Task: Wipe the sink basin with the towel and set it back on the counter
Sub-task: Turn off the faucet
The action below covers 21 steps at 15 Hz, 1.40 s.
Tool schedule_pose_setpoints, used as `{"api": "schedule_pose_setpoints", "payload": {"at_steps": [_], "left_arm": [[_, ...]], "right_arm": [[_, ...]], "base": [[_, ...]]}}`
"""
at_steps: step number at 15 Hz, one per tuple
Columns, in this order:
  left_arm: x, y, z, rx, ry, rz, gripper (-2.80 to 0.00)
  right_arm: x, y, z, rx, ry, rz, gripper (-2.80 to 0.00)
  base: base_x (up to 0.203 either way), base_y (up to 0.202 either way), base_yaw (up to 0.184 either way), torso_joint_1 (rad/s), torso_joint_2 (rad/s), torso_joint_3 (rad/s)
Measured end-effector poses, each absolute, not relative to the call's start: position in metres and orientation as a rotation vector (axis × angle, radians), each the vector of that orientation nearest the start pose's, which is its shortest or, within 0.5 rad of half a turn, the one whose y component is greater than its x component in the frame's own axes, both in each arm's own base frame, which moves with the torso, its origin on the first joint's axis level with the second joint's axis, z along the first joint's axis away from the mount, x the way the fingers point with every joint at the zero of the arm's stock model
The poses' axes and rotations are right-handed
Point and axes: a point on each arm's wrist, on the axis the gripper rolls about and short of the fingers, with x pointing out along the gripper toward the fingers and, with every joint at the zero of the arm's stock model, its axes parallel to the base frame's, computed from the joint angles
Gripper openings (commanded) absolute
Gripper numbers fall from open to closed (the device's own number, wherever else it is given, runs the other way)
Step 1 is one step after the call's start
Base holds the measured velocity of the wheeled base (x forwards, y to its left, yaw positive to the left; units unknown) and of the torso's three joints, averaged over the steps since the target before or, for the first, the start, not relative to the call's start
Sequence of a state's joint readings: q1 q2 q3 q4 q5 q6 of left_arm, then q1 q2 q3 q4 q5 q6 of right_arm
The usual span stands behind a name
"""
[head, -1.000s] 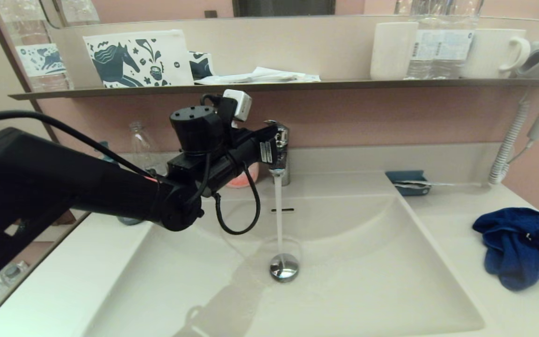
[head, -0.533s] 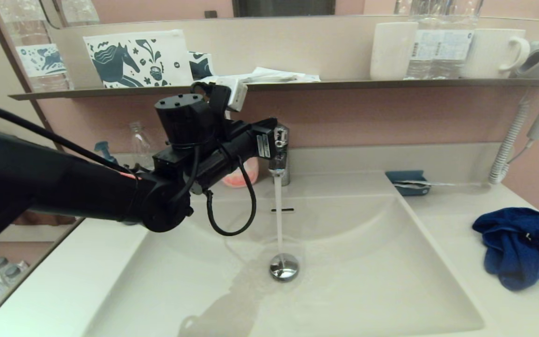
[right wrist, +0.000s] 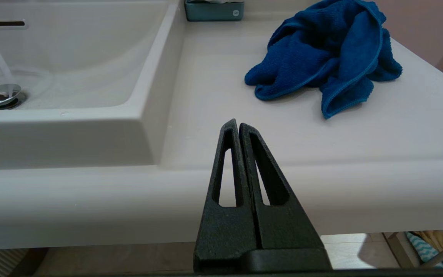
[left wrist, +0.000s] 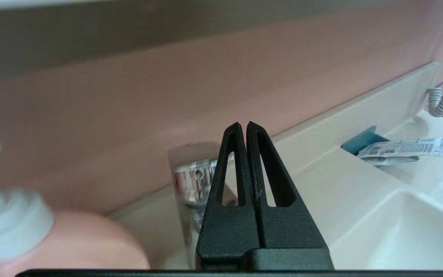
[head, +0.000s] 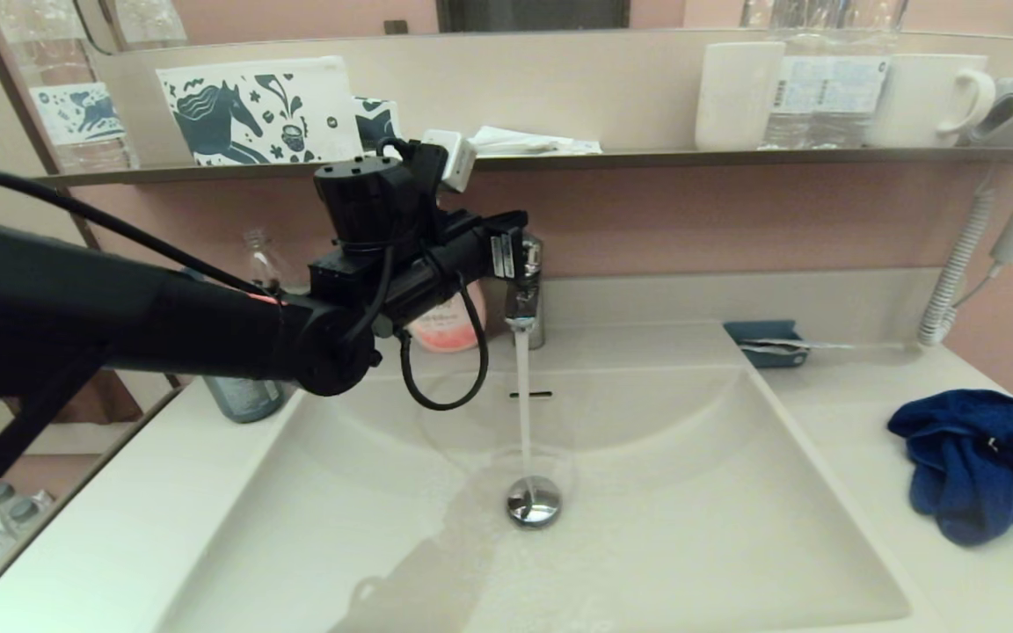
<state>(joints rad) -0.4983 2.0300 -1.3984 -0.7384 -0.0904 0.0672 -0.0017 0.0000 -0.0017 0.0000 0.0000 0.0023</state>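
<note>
Left gripper (left wrist: 243,127) pinched tight, holds nothing, tips right at tap (head: 524,290), likely to work tap handle. Water runs into sink (head: 691,492). Right gripper (right wrist: 236,125) pinched tight, waits near counter (right wrist: 221,96) edge. Towel (head: 981,470) lies bunched on counter, right of sink, untouched.

Open counter (right wrist: 244,100) before the towel (right wrist: 321,57), left arm (head: 207,325) and water stream (head: 522,404) crossing the sink basin (head: 691,492)
</note>
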Motion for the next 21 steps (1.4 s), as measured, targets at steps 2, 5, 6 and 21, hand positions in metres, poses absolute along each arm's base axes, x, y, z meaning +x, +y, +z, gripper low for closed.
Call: {"api": "schedule_pose_setpoints", "payload": {"at_steps": [2,5,6,21], "left_arm": [[0.374,-0.204,0.238,0.048,-0.103,-0.584,-2.8],[0.378,-0.205,0.24,0.057,-0.084,-0.591,-2.8],[0.379,-0.205,0.24,0.065,-0.084,-0.591,-2.8],[0.345,-0.196,0.225,0.101,0.002,-0.607,-2.8]], "right_arm": [[-0.023,0.0,0.076,0.002,-0.001,-0.002,-2.8],[-0.023,0.0,0.076,0.002,-0.001,-0.002,-2.8],[-0.023,0.0,0.076,0.002,-0.001,-0.002,-2.8],[-0.023,0.0,0.076,0.002,-0.001,-0.002,-2.8]], "base": [[0.0,0.0,0.0,0.0,0.0,0.0],[0.0,0.0,0.0,0.0,0.0,0.0],[0.0,0.0,0.0,0.0,0.0,0.0],[0.0,0.0,0.0,0.0,0.0,0.0]]}}
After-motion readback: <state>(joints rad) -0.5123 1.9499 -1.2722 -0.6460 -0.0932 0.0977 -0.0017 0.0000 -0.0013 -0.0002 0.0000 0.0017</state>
